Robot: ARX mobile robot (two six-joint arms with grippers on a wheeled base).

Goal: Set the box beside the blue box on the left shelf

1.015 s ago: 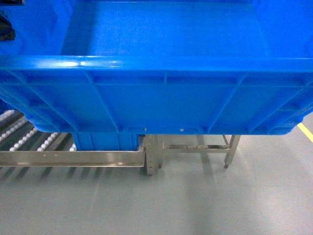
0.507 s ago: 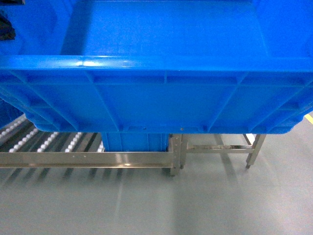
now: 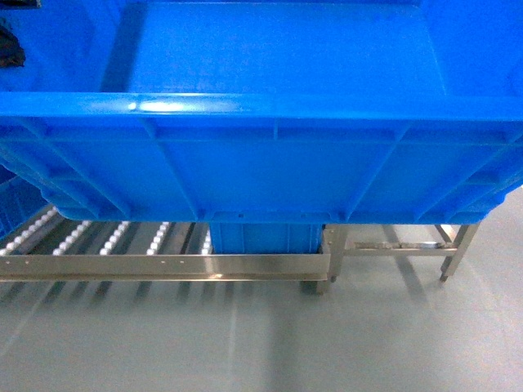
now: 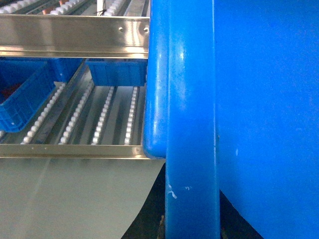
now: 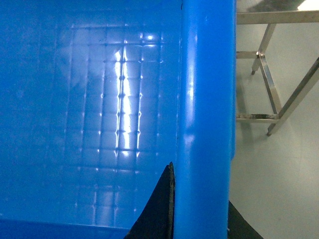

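Both grippers [image 5: 199,219] clamp the box's [image 3: 261,171] rim.

box [image 3: 270,171] in front, above left shelf [image 3: 114,265], second box [image 3: 263,238] on shelf behind

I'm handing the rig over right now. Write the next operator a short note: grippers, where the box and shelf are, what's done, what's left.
Left gripper: out of view; its wrist camera shows the box rim and the roller shelf.
Right gripper: a dark finger lies against the inner side of the rim; whether the jaws are shut is unclear.
The box is held up in front of the robot, above the floor.
The roller shelf lies ahead and lower left, with another blue box on it.
Done: box lifted and carried.
Left: set it on the rollers beside that blue box, then let go.
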